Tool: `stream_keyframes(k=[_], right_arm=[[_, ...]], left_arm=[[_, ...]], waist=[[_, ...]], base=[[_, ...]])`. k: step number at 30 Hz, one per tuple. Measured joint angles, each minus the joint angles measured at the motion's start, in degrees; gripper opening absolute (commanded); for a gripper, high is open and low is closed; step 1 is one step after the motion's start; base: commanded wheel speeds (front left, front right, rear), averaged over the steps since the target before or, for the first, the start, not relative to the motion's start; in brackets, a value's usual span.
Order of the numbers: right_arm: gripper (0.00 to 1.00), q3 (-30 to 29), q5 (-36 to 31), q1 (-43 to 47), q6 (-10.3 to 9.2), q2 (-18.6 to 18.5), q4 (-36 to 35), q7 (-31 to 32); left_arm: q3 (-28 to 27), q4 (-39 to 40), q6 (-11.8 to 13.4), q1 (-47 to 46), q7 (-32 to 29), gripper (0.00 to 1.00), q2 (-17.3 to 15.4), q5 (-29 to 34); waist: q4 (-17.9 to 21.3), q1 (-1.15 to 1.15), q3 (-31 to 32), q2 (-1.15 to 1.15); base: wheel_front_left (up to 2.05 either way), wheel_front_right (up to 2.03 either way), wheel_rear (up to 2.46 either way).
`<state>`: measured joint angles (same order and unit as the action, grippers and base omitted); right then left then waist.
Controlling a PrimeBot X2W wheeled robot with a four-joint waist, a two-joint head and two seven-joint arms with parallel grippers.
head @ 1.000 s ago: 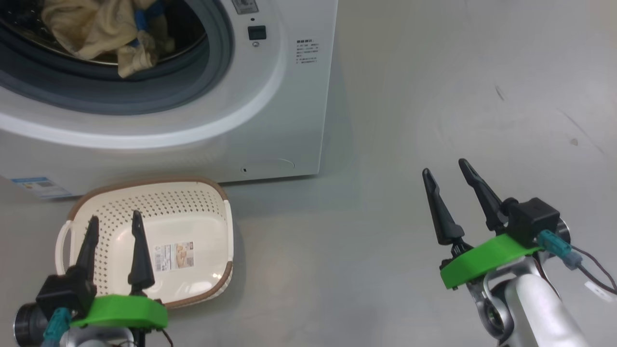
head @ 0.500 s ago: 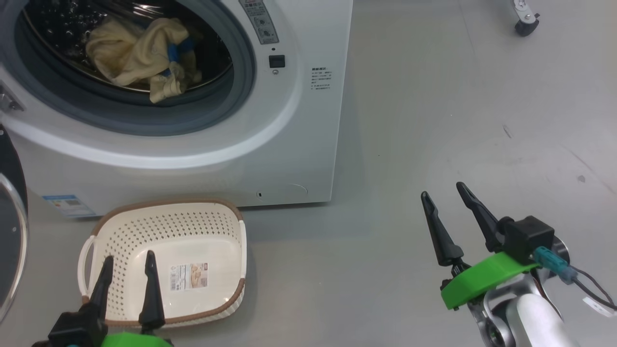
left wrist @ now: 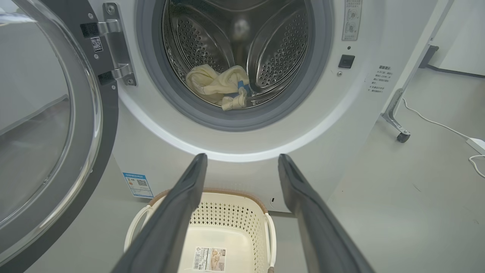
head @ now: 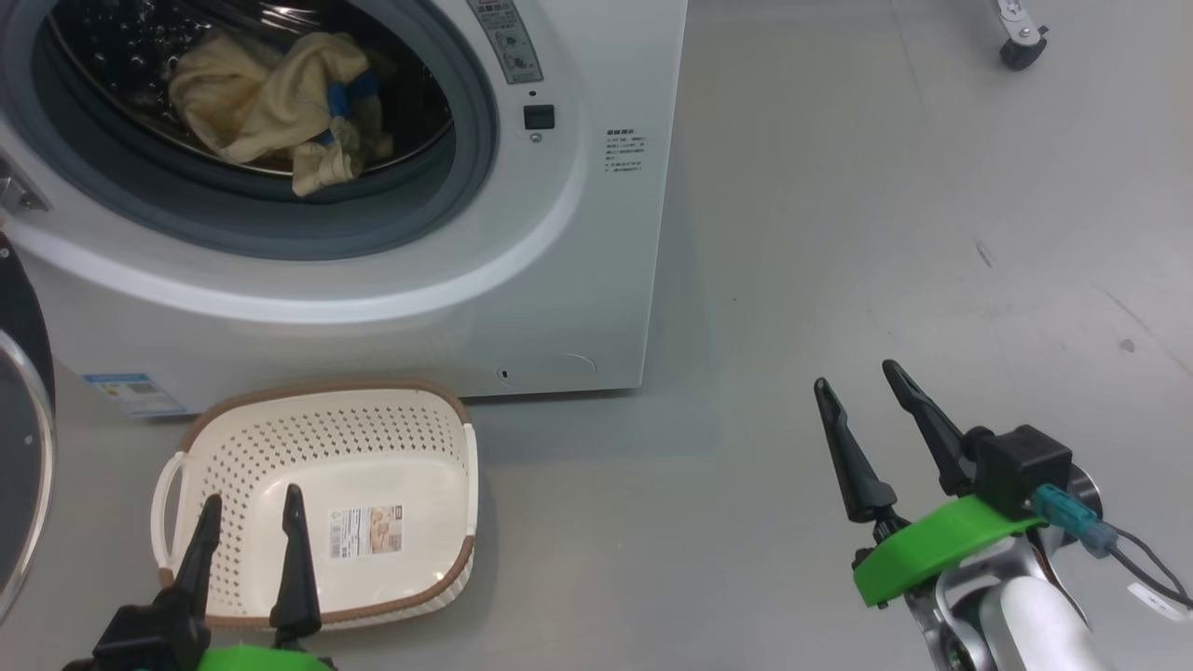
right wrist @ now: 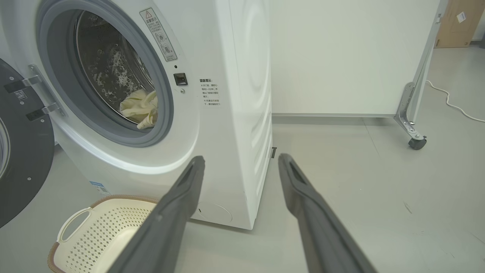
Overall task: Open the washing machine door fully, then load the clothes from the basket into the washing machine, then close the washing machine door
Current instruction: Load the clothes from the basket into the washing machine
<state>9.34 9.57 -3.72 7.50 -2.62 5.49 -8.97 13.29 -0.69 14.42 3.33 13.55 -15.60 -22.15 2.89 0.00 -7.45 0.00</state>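
The clothes point(head: 270, 102) lie in the washing machine point(head: 559, 280), the basket point(head: 438, 447) before it.

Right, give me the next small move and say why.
Probably swing the left gripper out toward the black rim of the washing machine door, ready to push it shut. The clothes already lie in the drum, the basket is empty, the door hangs wide open on the robot's left, and the right gripper, like the left, is open and empty.
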Motion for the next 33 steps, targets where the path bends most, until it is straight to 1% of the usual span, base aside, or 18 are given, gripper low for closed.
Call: stream_keyframes(k=[7,14,17,18,21,28,30,33], right_arm=[[1.00,0.1,0.0,0.0,0.00,0.0,0.0,0.0],[1.00,0.4,0.0,-0.2,0.00,0.0,0.0,0.0],[1.00,0.7,0.1,-0.3,0.00,0.0,-0.1,0.0],[1.00,1.0,0.3,-0.6,0.00,0.0,-0.1,-0.1],[1.00,1.4,0.7,-1.7,0.00,0.0,0.0,-0.4],[1.00,2.4,2.9,-5.4,0.00,0.0,0.5,-2.6],[1.00,2.9,3.4,-6.4,0.00,0.0,0.9,-3.1],[1.00,3.8,4.4,-8.2,0.00,0.0,1.2,-3.8]], left_arm=[[0.0,0.1,0.0,-0.3,-0.1,1.00,-0.1,0.4],[0.1,-0.2,0.0,-3.1,-3.3,1.00,-0.8,-0.2],[0.1,-1.4,0.0,-6.7,-5.6,1.00,-2.0,-0.7],[-0.1,-2.5,0.0,-9.5,-6.9,1.00,-2.8,-1.1],[-0.2,-4.8,-0.1,-13.9,-8.6,1.00,-3.7,-2.0],[-0.3,-12.7,-0.5,-25.6,-14.3,1.00,-7.2,-3.7],[-0.5,-15.1,-1.2,-29.0,-15.9,1.00,-7.9,-4.5],[-0.6,-18.0,-3.2,-34.1,-18.0,1.00,-9.9,-4.8]], waist=[[0.4,0.00,-0.1,0.00],[1.0,0.00,-0.9,0.00],[1.6,0.00,-1.8,0.00],[2.1,0.00,-2.5,0.00],[3.0,0.00,-3.9,0.00],[5.6,0.00,-8.6,-0.01],[6.4,0.00,-10.2,-0.01],[7.5,0.00,-13.0,-0.01]], base=[[0.00,0.00,0.00],[0.00,0.00,0.00],[0.00,0.00,0.00],[0.00,0.00,0.00],[0.00,0.00,0.00],[0.00,0.00,0.00],[0.00,0.00,0.00],[0.00,0.00,0.00]])
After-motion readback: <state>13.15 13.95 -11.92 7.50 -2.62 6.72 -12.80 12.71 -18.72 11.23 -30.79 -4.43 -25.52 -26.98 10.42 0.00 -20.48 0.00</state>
